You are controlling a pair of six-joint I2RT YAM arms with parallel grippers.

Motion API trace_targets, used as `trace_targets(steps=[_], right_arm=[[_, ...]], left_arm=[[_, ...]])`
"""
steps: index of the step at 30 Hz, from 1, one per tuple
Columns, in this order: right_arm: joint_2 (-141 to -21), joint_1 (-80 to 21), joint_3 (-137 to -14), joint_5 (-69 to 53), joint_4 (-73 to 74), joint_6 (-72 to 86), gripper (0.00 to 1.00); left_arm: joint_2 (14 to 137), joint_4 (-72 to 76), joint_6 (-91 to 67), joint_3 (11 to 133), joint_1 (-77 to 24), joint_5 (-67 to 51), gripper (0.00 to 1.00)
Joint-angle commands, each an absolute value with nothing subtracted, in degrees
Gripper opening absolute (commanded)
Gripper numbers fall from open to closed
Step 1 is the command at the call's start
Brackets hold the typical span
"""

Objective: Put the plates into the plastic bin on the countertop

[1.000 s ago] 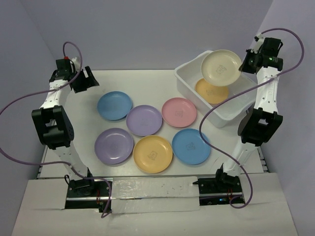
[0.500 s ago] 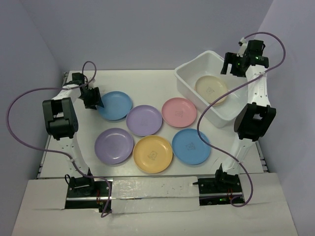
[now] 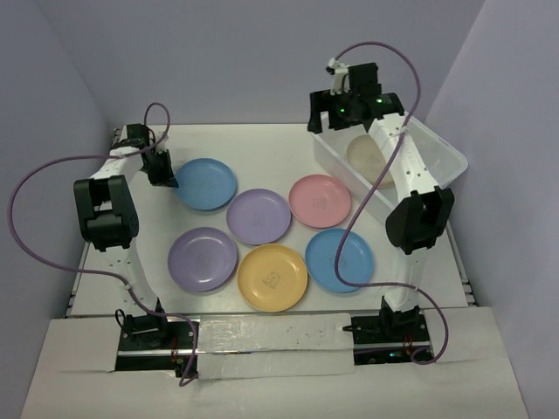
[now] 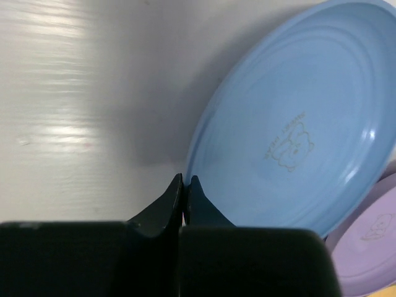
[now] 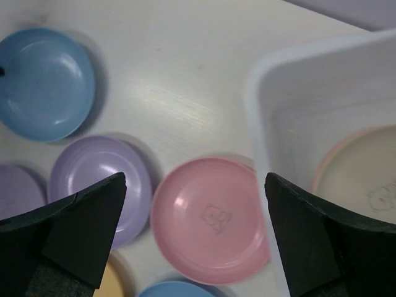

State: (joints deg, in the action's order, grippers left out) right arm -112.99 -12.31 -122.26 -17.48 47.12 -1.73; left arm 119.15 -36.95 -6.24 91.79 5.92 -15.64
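Six plates lie on the white countertop [image 3: 262, 148]: blue [image 3: 207, 183], purple [image 3: 258, 216], pink [image 3: 320, 200], a second purple [image 3: 203, 258], yellow [image 3: 272, 277] and a second blue [image 3: 339, 259]. My left gripper [image 3: 166, 175] is shut on the left rim of the far blue plate [image 4: 291, 142], its fingertips [image 4: 177, 185] pinching the edge. A beige plate [image 3: 371, 157] lies in the translucent plastic bin [image 3: 437, 148], with another plate's rim showing under it. High over the bin's near-left corner, my right gripper [image 5: 195, 179] hangs open and empty above the pink plate [image 5: 210, 219].
The bin wall [image 5: 266, 111] stands just right of the pink plate. The purple plate [image 5: 102, 185] touches or overlaps its neighbours. Cables loop from both arms over the table sides. Grey walls close in the back and both sides.
The right gripper let the beige plate drop into the bin, opened wide and swung left. The left gripper came down to the blue plate and shut on its rim.
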Motion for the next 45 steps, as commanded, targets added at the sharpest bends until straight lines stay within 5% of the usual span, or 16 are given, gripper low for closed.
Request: trace_targets(steps=[1,19,27,34,36,39,40,45], right_arm=[[-112.0,-18.29,-127.79,-19.38,44.93,-0.09,1.0],[-117.85,-27.61,-133.08,-17.35,43.51,1.24,0.97],[-117.52,-27.44,-130.72,-16.6,44.03,-2.06,0.44],[-116.79,-26.37,-130.2,-19.2,45.21,-3.98,0.21],[-116.18,-25.92,-130.12,-19.72,45.5,-4.18,0.04],[-114.09,-23.23,-129.55,-20.76,45.23,-3.0,0.0],[-113.26,-21.71,-129.41,-21.19,45.15,-2.51,0.0],[-108.79,-8.31,-126.19,-21.6,45.0,-1.33,0.0]], left_arm=[[107.09,-33.1,-6.59,95.62,7.85,-22.18,0.0],[96.66,-30.75,-7.31,97.38,-8.12,-31.53,0.0],[96.0,-29.05,-9.39,98.79,-9.4,-33.63,0.0],[95.85,-28.25,-10.6,99.05,-9.76,-35.26,0.0],[96.01,-28.46,-10.77,99.16,-9.68,-35.07,0.15],[96.66,-30.14,-11.78,99.4,-9.72,-30.46,0.87],[96.89,-30.51,-11.9,99.36,-9.55,-28.05,0.99],[97.65,-31.55,-11.39,96.41,-4.76,-24.74,0.99]])
